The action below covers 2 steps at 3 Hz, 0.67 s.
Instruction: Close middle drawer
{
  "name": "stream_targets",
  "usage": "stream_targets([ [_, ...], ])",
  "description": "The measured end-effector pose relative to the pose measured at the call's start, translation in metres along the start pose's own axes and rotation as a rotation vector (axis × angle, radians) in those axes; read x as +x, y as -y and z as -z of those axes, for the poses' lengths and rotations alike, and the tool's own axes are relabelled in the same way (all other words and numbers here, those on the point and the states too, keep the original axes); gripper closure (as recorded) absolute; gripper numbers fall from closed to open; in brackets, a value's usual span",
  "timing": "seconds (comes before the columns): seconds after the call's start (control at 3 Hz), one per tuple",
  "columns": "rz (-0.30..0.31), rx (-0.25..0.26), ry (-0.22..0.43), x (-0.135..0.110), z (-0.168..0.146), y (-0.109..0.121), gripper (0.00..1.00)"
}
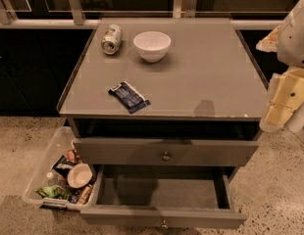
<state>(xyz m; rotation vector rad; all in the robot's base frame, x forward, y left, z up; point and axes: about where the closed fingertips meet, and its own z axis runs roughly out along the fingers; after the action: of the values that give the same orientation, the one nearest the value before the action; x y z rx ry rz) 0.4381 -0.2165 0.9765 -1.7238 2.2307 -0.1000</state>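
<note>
Middle drawer (pixel 162 192) stands pulled well out, front nearest the camera. A clear bin (pixel 43 166) of snack packets sits on the floor just beside its left side. Above, the top drawer (pixel 142 152) seems shut. On the desk (pixel 211 77): dark wrapper (pixel 129 96), then white bowl (pixel 152 45) and tipped can (pixel 112 39). Gripper (pixel 282 114) hangs beside the desk's right edge, apart from the drawer; released.

On the cabinet top (pixel 206 72) — can (pixel 112 38) rear left, bowl (pixel 152 45) to its right, packet (pixel 129 96) nearer the front. Middle drawer (pixel 162 216) juts out below the top drawer (pixel 142 152); bin (pixel 41 173) on the floor at left — gripper (pixel 282 117) beside the right edge.
</note>
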Motion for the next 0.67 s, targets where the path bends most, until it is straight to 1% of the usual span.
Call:
stream_targets([
  [0.33,0.001,0.006,-0.008,0.002,-0.005,-0.006,0.0],
  [0.67,0.003,0.026,-0.01,0.006,-0.018,-0.034,0.0],
])
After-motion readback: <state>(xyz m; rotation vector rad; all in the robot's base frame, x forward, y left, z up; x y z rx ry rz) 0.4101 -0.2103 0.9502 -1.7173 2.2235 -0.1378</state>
